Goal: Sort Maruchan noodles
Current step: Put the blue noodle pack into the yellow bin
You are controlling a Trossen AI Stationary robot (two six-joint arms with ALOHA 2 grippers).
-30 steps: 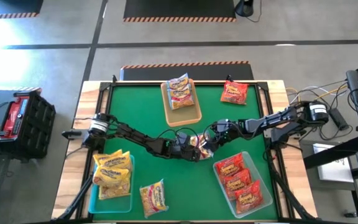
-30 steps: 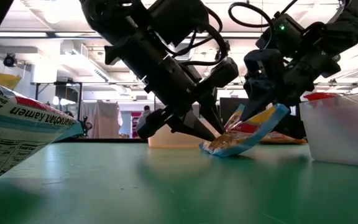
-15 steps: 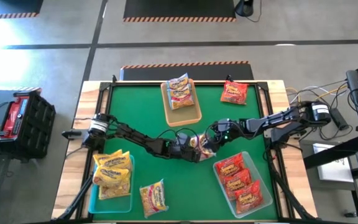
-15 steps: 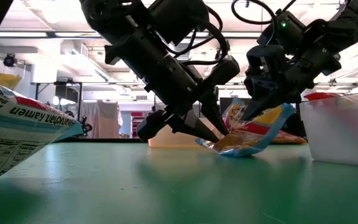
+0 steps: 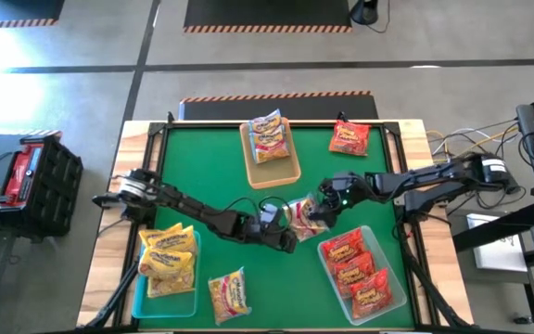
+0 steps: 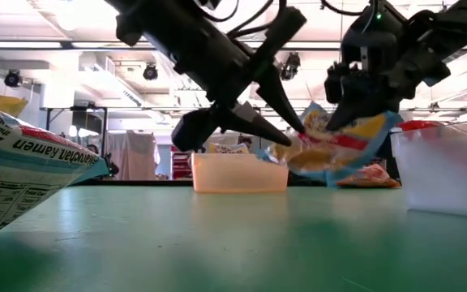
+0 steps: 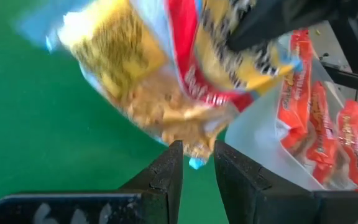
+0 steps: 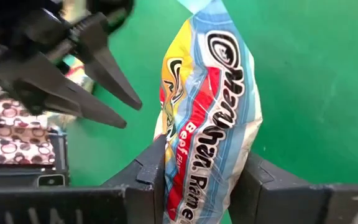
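So the right gripper [image 8: 194, 186] is clamped on a yellow-and-blue noodle packet [image 8: 207, 118], fingers pinching one short end, and the packet's long axis runs straight out away from the wrist. In the low view that same packet [image 6: 339, 146] hangs clear of the green table [image 6: 217, 235], tilted, crinkly plastic bunched up where it's squeezed. From above it's near the middle of the table, just beside the clear tray [image 5: 392, 269] that holds red packets [image 5: 355, 269].

The left gripper [image 7: 197, 163] sits right by the packet's lower edge with its fingers only a narrow gap apart. Can't really tell from the wrist view if the tips are touching the plastic or just under it, since the packet is blurred there. The low view shows its pointed fingers aimed at the packet from the side.

Farther out: tan tray [image 5: 290, 172] at the far edge with a couple of silvery-pink packets [image 5: 269, 134], a lone red packet [image 5: 349, 138] beside it on the table, a teal tray [image 5: 146, 301] with yellow packets [image 5: 168, 260] near the left arm's base, and one loose yellow packet [image 5: 230, 295] next to it. A big packet at the low view's left edge is cut off
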